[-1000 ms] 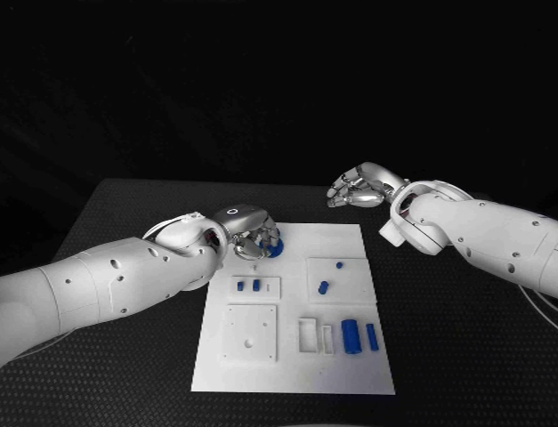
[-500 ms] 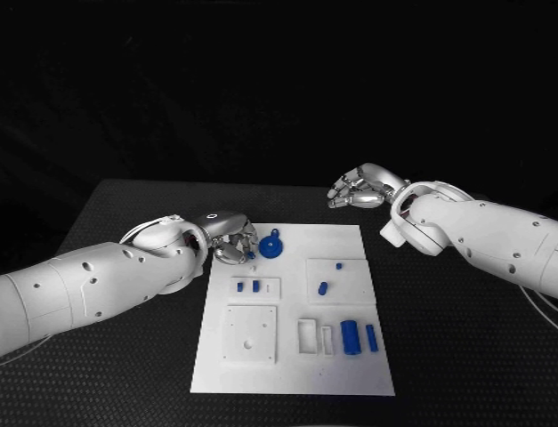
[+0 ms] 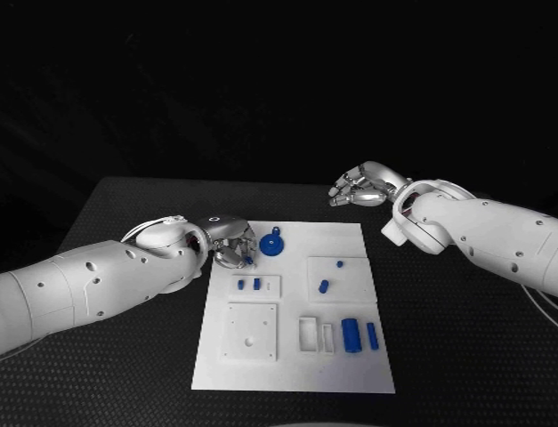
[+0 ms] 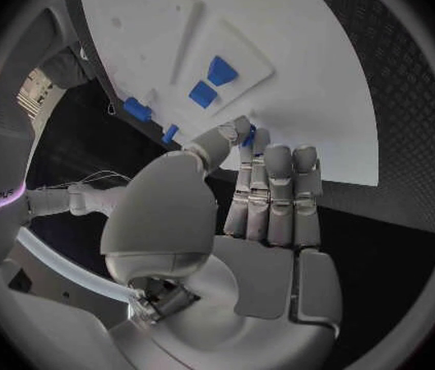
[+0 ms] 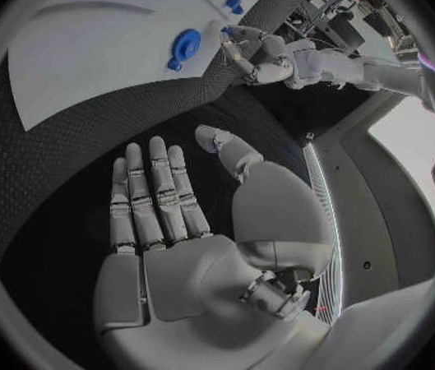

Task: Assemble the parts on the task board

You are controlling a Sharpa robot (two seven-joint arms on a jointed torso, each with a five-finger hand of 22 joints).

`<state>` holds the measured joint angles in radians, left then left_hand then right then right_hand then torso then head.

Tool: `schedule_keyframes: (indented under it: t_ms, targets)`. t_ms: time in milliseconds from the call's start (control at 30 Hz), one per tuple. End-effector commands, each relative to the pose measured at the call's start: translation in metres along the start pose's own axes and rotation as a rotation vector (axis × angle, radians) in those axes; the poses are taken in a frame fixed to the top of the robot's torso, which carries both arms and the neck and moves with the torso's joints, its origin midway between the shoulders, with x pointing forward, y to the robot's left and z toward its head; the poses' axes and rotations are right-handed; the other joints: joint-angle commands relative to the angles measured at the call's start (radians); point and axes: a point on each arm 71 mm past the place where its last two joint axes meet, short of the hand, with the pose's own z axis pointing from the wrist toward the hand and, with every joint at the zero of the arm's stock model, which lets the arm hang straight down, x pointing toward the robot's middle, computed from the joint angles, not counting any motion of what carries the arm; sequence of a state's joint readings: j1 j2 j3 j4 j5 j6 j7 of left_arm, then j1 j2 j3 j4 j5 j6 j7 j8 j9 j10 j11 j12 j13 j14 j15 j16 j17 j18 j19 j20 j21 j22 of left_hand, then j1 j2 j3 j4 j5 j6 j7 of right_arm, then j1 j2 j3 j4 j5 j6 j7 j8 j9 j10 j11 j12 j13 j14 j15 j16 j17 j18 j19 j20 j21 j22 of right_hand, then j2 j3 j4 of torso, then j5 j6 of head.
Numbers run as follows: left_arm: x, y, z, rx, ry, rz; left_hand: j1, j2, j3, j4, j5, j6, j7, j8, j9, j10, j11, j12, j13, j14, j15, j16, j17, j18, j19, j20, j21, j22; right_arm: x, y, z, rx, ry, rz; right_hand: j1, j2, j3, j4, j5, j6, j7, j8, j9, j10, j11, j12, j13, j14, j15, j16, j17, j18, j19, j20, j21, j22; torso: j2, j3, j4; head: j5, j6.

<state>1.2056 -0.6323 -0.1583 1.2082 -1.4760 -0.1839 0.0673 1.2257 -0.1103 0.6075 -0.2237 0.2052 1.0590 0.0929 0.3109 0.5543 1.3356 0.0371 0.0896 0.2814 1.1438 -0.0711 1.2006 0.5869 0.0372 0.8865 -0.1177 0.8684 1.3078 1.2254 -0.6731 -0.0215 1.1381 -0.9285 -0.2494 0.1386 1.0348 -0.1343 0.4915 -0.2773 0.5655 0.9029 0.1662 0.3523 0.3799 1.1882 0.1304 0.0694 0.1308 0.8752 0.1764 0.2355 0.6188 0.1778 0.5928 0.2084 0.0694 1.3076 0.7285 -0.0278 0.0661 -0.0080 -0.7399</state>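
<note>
The white task board (image 3: 356,374) lies mid-table. A round blue part (image 3: 272,243) with a small loop lies at its far end. My left hand (image 3: 231,238) hovers at the board's far left corner, just left of that part and clear of it. Its fingers are close together (image 4: 269,189), and a small blue part (image 4: 248,136) shows pinched between thumb tip and a fingertip. My right hand (image 3: 359,189) hangs above the table beyond the board's far right corner. It is half open, with the fingers curved, holding nothing.
Two small blue parts (image 3: 248,286) sit in a small raised plate on the board. More blue parts stand on the square plate (image 3: 324,287) and by the slots near the front (image 3: 351,335). Black table surrounds the board (image 5: 63,66).
My left hand has drawn back to the left off the round blue part, which now lies uncovered on the board. The right hand has stayed put.
</note>
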Motion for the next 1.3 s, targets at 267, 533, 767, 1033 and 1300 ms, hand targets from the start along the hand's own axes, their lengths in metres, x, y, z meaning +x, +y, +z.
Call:
schedule_keyframes:
  t_ms: [267,533,767,1033,1300]
  targets:
    - [0.0041,-0.0003,0.0015,-0.001,0.047,0.038,-0.001,0.011,0.003,-0.004,0.002,0.01,0.0,0.002,0.0,0.008,0.001,0.003,0.001,-0.003,-0.001,0.005,-0.001,0.013,0.001,-0.048,0.003,0.018,0.0003,0.0012,-0.0001,-0.01,0.004,0.002,-0.003,-0.001,0.005,0.003,0.003,-0.008,0.0,0.001,0.001,-0.003,0.0,0.005,-0.001,-0.004,-0.006,-0.004,0.002,-0.019,-0.008,0.001,-0.005,0.013,0.001,0.0007,-0.0017,0.003,-0.002]
    - [0.0051,-0.003,0.0035,0.007,0.04,0.04,-0.001,0.012,0.003,-0.004,0.001,0.01,0.0,0.002,0.0,0.009,0.001,0.002,0.001,-0.003,-0.001,0.005,-0.001,0.012,0.0,-0.048,0.003,0.018,0.0008,0.0017,0.0002,-0.012,0.005,0.002,-0.003,-0.001,0.005,0.003,0.003,-0.008,0.0,0.001,0.001,-0.003,0.0,0.005,-0.001,-0.004,-0.006,-0.004,0.002,-0.019,-0.008,0.001,-0.005,0.013,0.0,0.0003,-0.001,0.003,-0.003]
    - [0.0048,-0.0034,0.0035,0.007,0.035,0.041,-0.002,0.012,0.003,-0.005,0.0,0.01,0.0,0.002,0.0,0.009,0.001,0.002,0.0,-0.001,-0.001,0.008,-0.001,0.012,0.001,-0.048,0.004,0.018,0.0006,0.0014,0.0003,-0.011,0.004,0.002,-0.003,-0.001,0.005,0.003,0.003,-0.008,0.0,0.001,0.001,-0.003,0.0,0.005,-0.001,-0.004,-0.006,-0.004,0.002,-0.019,-0.008,0.001,-0.005,0.013,0.0,0.0008,-0.0019,0.003,-0.003]
    - [0.0039,-0.0005,0.002,-0.004,0.025,0.05,-0.001,0.013,0.003,-0.005,0.0,0.011,0.0,0.002,0.0,0.01,0.001,0.001,0.001,0.001,-0.002,0.01,0.0,0.012,0.002,-0.049,0.005,0.019,0.0005,0.0014,0.0003,-0.011,0.004,0.002,-0.003,-0.001,0.005,0.003,0.003,-0.008,0.0,0.001,0.001,-0.003,0.0,0.004,-0.001,-0.004,-0.006,-0.004,0.002,-0.019,-0.008,0.001,-0.005,0.013,0.0,0.0004,-0.0012,0.002,-0.001]
    - [0.0033,0.0024,0.0004,-0.013,0.02,0.058,-0.001,0.012,0.004,-0.006,0.0,0.012,0.0,0.002,0.0,0.012,0.0,0.001,0.001,0.003,-0.003,0.013,0.0,0.012,0.004,-0.05,0.007,0.019,0.0004,0.0012,0.0003,-0.011,0.003,0.002,-0.003,-0.001,0.005,0.003,0.003,-0.008,0.0,0.001,0.001,-0.003,0.0,0.004,-0.001,-0.004,-0.006,-0.004,0.002,-0.019,-0.008,0.001,-0.004,0.013,0.0,0.0004,-0.0014,0.001,0.0]
